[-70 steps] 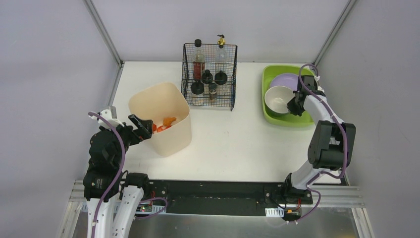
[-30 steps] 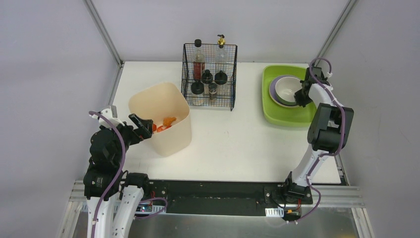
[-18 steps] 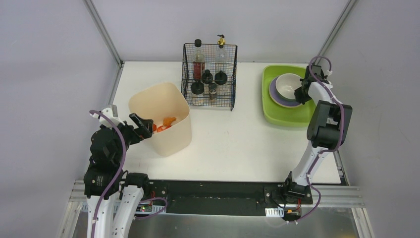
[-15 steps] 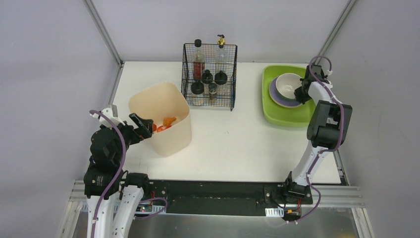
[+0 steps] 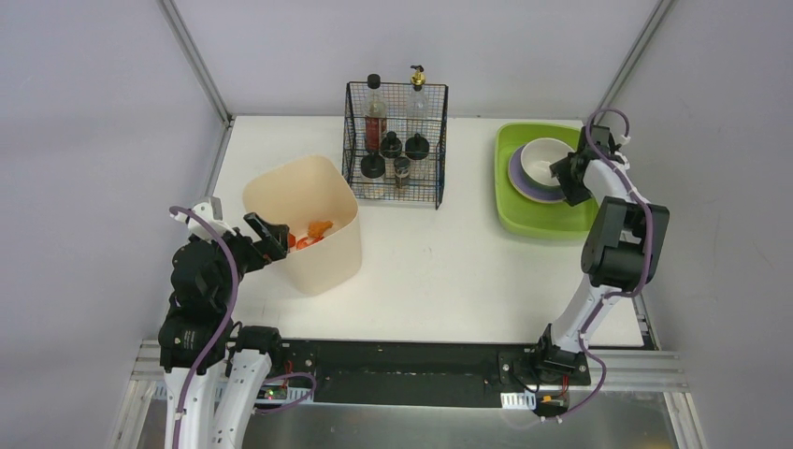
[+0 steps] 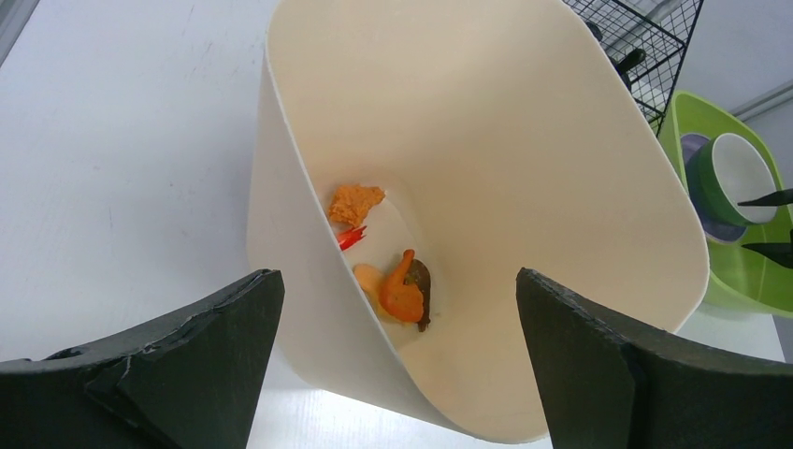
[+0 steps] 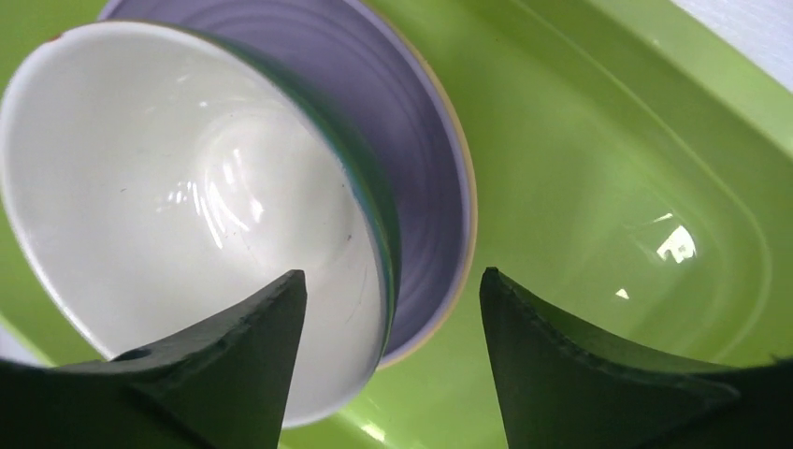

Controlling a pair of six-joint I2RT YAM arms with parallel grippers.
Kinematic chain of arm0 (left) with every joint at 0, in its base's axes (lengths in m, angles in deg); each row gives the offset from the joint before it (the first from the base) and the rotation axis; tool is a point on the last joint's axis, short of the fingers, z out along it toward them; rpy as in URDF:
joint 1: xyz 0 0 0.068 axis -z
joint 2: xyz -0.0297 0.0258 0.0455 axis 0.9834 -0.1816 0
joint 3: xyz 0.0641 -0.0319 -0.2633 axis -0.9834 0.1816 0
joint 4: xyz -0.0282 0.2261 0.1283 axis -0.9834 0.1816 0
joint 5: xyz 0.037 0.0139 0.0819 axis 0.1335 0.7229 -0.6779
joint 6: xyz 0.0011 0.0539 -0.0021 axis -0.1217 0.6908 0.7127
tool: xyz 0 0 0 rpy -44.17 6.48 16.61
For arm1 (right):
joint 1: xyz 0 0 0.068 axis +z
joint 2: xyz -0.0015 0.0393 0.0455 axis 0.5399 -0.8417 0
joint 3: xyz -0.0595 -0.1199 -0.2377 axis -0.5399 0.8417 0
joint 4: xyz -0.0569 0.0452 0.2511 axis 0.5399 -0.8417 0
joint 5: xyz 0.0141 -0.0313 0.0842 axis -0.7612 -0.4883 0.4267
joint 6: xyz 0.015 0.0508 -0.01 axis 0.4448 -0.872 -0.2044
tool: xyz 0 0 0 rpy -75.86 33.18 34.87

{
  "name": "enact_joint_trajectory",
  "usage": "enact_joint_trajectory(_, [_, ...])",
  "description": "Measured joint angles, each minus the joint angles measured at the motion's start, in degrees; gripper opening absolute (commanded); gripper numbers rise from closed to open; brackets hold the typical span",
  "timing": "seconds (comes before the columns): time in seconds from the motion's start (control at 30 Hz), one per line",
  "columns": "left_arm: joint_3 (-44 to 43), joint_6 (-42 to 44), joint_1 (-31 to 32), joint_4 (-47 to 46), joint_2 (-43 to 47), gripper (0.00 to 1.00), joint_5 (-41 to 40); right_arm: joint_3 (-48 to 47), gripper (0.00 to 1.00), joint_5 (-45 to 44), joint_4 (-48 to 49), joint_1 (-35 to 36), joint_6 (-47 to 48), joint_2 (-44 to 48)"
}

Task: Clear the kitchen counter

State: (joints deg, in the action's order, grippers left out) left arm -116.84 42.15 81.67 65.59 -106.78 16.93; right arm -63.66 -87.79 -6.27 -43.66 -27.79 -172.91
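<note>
White and matte, the kitchen counter (image 5: 449, 271) ran from the arm bases to the back wall. On it stood the cream bin (image 5: 327, 267), the wire rack (image 5: 348, 140) of bottles and the green tub (image 5: 547, 224). Inside the tub lay the purple plate (image 7: 425, 131) with the white bowl (image 7: 187, 187) resting on it. We judged the bowl delivered. The right gripper (image 7: 391, 279) had its fingers spread either side of the bowl's rim, so it should rise straight up without clipping that rim. The left gripper (image 5: 269, 239) hung spread wide at the bin's near wall. Only the left wrist view showed us the food scraps (image 6: 404, 288) plainly at the bin's bottom, and only the top view showed the rack whole.
</note>
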Motion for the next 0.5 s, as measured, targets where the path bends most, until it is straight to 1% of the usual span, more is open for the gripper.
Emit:
enact_joint_trajectory(0.13, [0.0,0.0,0.0,0.0,0.0,1.0,0.0,1.6,0.79,-0.1,-0.4,0.0,0.5,4.2])
enact_joint_trajectory(0.23, [0.0,0.0,0.0,0.0,-0.1,1.0,0.1,4.1,0.85,-1.1,-0.3,0.4,1.2,10.0])
enact_joint_trajectory(0.27, [0.0,0.0,0.0,0.0,-0.2,1.0,0.1,4.7,0.88,-1.9,-0.4,0.6,1.5,11.8])
enact_joint_trajectory(0.3, [0.0,0.0,0.0,0.0,-0.2,1.0,0.1,5.7,0.89,-3.4,-0.5,1.2,2.2,14.5])
enact_joint_trajectory(0.37, [0.0,0.0,0.0,0.0,-0.2,1.0,0.1,7.1,0.99,-5.9,-0.5,3.0,3.2,19.1])
enact_joint_trajectory(0.5, [0.0,0.0,0.0,0.0,-0.3,1.0,0.1,11.2,0.99,-8.8,0.5,9.3,5.1,30.8])
